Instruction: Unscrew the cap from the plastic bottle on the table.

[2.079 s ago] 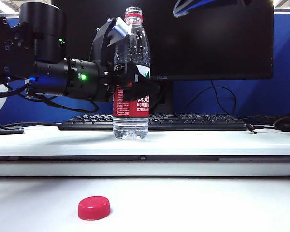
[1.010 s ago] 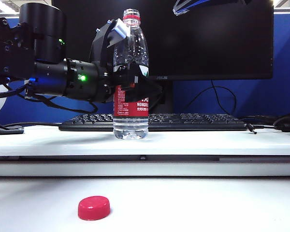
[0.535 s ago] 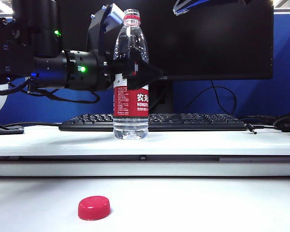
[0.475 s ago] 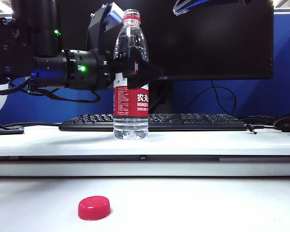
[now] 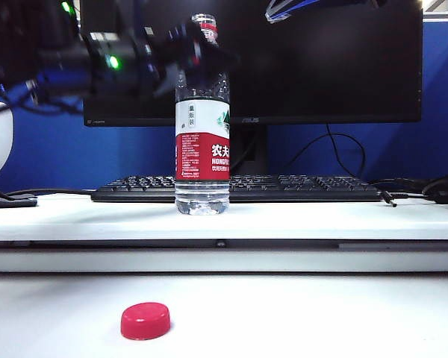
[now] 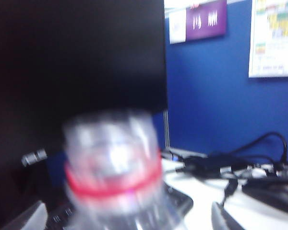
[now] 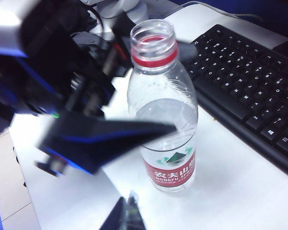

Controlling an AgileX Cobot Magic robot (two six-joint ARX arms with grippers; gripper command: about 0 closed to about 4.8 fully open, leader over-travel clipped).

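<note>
Exterior view. Plastic bottle [image 5: 201,142] upright on raised ledge of worktop [image 5: 321,220], neck open, only the red ring left. Cap [image 5: 145,321] loose on lower worktop, well apart from bottle; task judged done. Left gripper [image 5: 198,52] blurred at neck height, spread wide, holding nothing. Risk: a finger clipping the neck would tip the uncapped bottle and spill water toward keyboard [image 5: 284,188], just behind. Monitor [image 5: 321,67] further back; cables at far right.

Left wrist view. Bottle [image 6: 114,167] neck blurred and close, between two pale fingertips [image 6: 29,218] set wide, neither visibly touching. Same knock risk. Cables [image 6: 240,167] on worktop beyond.

Right wrist view. Right gripper [image 7: 126,215] pinched shut, empty, hanging above and apart from the bottle [image 7: 163,110]. Left gripper [image 7: 149,84] straddling the shoulder, one dark finger crossing in front. Keyboard [image 7: 249,91] just beside; spill would reach it.
</note>
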